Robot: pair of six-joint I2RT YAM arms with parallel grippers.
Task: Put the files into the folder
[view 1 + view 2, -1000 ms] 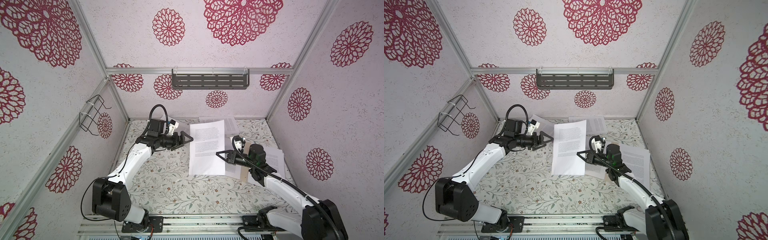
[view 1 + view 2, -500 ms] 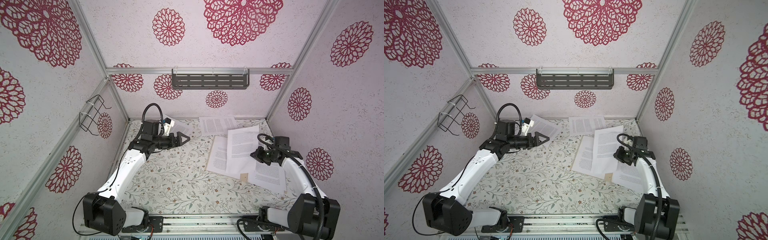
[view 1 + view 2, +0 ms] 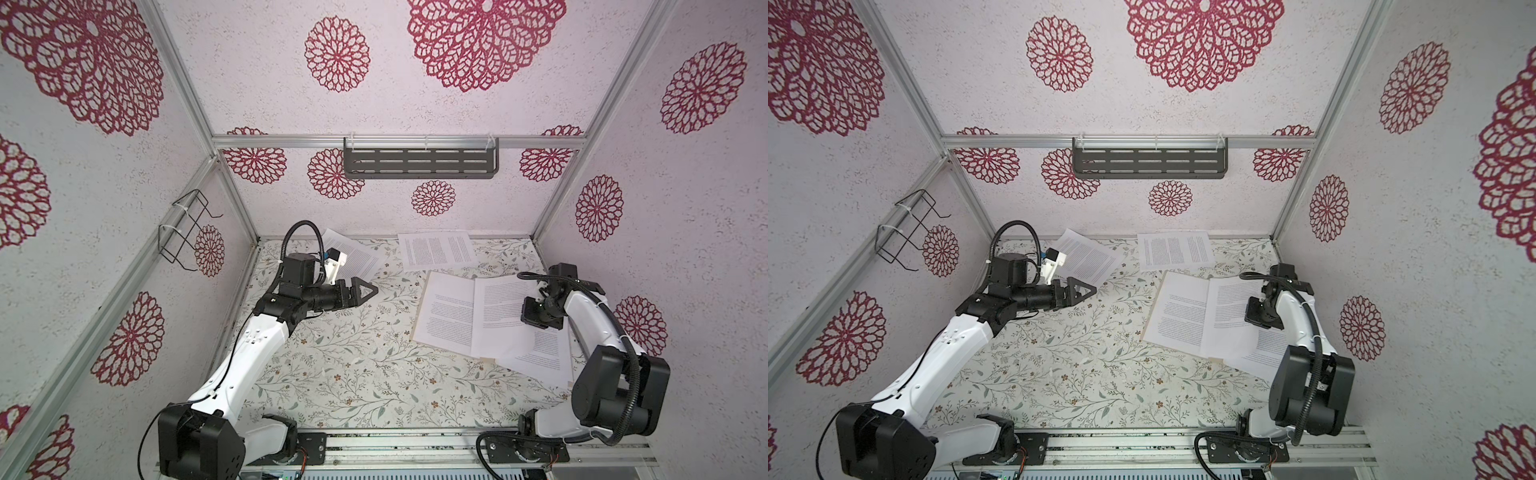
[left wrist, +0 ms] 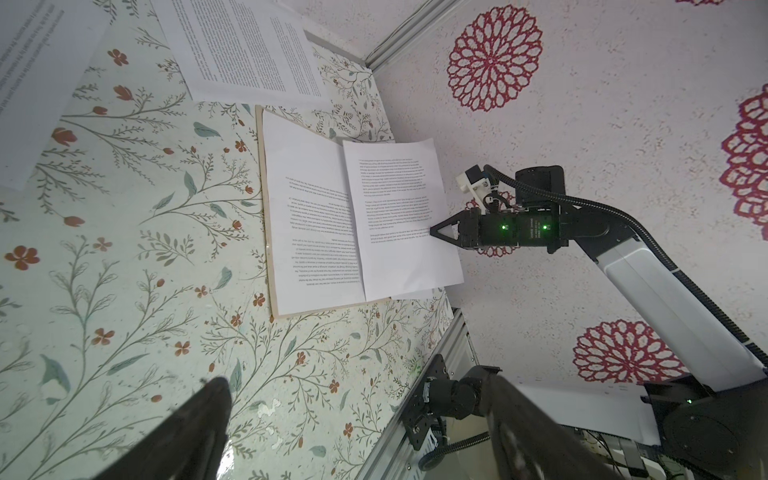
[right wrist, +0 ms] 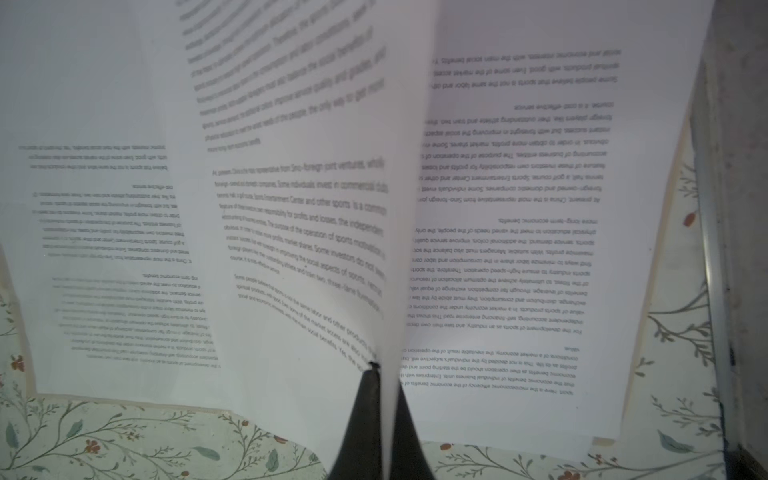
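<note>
The folder [image 4: 266, 199] is spread open at the right of the bench [image 3: 332, 374], mostly covered by printed sheets [image 3: 446, 316]. One sheet [image 3: 496, 316] is pinched at its edge by the closed right pincer [image 4: 435, 229], likely for laying flat inside; that arm is folded, wrist low. The left pincer [image 3: 372, 289] is held wide and empty, levelled toward the folder.

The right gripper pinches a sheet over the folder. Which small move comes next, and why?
Probably lower the held sheet flat onto the folder: the right gripper is shut on its edge, which hangs tilted above the folder.
</note>
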